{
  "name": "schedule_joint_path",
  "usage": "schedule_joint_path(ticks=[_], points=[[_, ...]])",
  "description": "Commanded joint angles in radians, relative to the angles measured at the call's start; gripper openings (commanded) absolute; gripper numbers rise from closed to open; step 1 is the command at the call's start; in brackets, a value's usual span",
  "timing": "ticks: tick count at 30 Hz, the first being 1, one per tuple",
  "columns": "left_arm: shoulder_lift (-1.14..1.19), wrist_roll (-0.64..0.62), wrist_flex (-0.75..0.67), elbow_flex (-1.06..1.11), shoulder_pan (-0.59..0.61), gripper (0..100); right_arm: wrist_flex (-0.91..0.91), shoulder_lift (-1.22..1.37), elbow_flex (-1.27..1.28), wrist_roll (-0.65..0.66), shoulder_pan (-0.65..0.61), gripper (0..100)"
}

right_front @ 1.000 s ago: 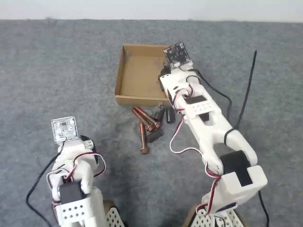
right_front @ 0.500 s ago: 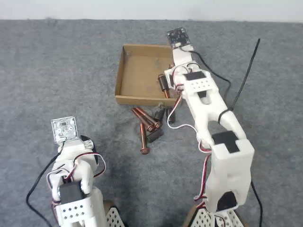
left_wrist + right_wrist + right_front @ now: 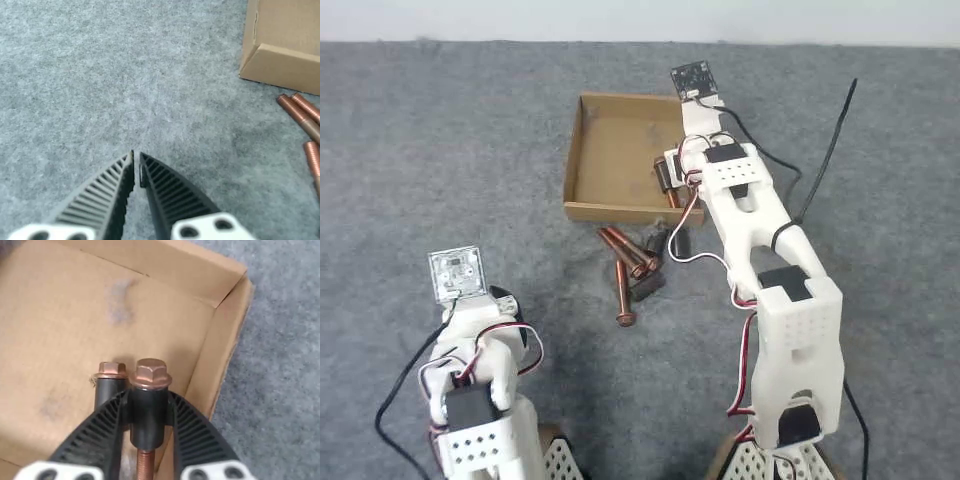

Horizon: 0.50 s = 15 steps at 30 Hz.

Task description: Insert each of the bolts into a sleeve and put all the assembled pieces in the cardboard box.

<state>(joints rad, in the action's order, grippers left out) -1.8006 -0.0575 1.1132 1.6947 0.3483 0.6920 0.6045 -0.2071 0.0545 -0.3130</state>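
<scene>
the right arm (image 3: 750, 225) has barely shifted sideways and has mainly lowered its load at the box's right side; the left arm (image 3: 470, 350) hasn't budged.

nearest me, the left gripper (image 3: 136, 159) hangs over bare carpet (image 3: 100, 75), jaws pressed almost together on nothing. further out, three loose bolts (image 3: 626, 258) and some spare sleeves (image 3: 649, 284) lie in a clump on the carpet, just short of the near wall of the box (image 3: 578, 150). beyond that, the right gripper (image 3: 148, 399) is over the box floor close to the right wall, pinching a black sleeve (image 3: 148, 412) with a bolt (image 3: 150, 374) through it. a finished piece (image 3: 111, 382) already lies in the box just beside it.

i judge this to be the drop-off of the second assembly. i can't tell for sure whether the held sleeve is resting on the cardboard or hanging just above it. the next move calls for easing down if there's any gap, spreading the jaws so it settles beside the first, then pulling back clear of the wall and going for another bolt and sleeve.
</scene>
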Motion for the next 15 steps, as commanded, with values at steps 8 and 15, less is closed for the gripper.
schedule_joint_path(ticks=[8, 15], points=[[-0.014, 0.011, -0.006, -0.008, 0.002, 1, 0.064, -0.022, -0.063, -0.009, -0.036, 0.6], [-0.014, 0.011, -0.006, -0.008, 0.002, 1, 0.065, -0.027, -0.063, 0.008, -0.042, 1.7]])
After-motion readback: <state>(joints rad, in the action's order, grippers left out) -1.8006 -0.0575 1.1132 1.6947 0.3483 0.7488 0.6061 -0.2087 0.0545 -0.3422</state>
